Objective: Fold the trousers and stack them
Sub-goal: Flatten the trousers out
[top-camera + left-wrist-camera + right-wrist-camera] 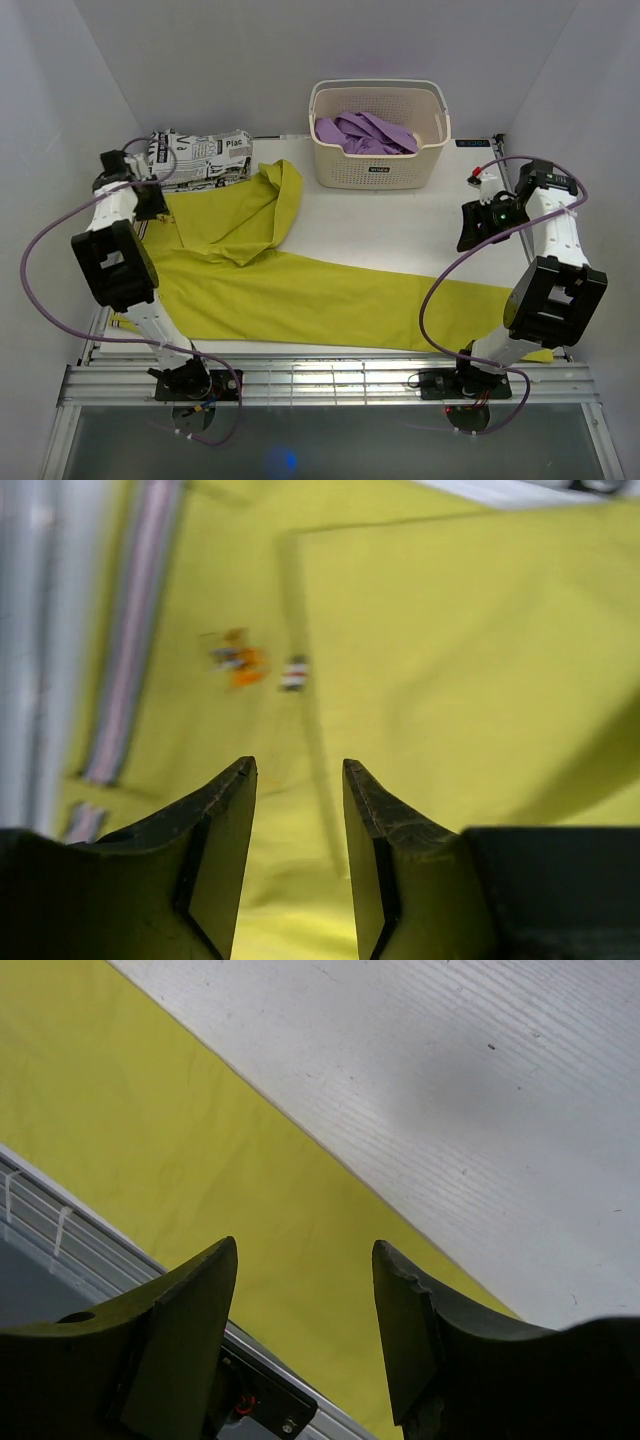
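From above, the trousers [300, 290] lie spread across the table [400, 220], one leg reaching the near right edge and cloth folded over beside a print garment [200, 158]. A basket [335, 165] behind them holds a purple garment [365, 133]. The left gripper [152, 210] hangs over the trousers' left end, the right gripper [468, 238] over bare table.

Left wrist: jaws apart, empty, above yellow cloth.

Right wrist: jaws spread, empty, over the trousers' edge.

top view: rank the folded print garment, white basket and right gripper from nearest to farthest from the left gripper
1. print garment, back left, just behind the left gripper
2. white basket, back centre
3. right gripper, over on the right side
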`<state>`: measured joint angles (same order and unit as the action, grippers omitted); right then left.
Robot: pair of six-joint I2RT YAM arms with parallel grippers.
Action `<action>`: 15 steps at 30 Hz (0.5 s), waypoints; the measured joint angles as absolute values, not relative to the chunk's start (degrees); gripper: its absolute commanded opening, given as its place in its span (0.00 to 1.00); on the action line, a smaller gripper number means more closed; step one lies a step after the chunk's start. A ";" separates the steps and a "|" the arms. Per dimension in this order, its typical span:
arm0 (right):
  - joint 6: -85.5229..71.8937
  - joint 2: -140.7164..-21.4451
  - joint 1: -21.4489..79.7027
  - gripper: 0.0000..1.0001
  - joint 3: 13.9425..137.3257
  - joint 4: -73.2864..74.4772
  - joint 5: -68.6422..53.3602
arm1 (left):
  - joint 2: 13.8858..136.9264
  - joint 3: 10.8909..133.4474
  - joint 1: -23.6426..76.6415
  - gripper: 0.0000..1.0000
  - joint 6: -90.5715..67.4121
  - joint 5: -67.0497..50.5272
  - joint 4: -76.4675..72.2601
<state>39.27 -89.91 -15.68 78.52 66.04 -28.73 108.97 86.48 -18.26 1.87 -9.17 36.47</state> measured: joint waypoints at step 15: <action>39.24 -90.00 -15.68 0.62 76.60 65.69 -28.67 | 108.77 81.34 -23.77 0.47 -0.38 -25.34 35.00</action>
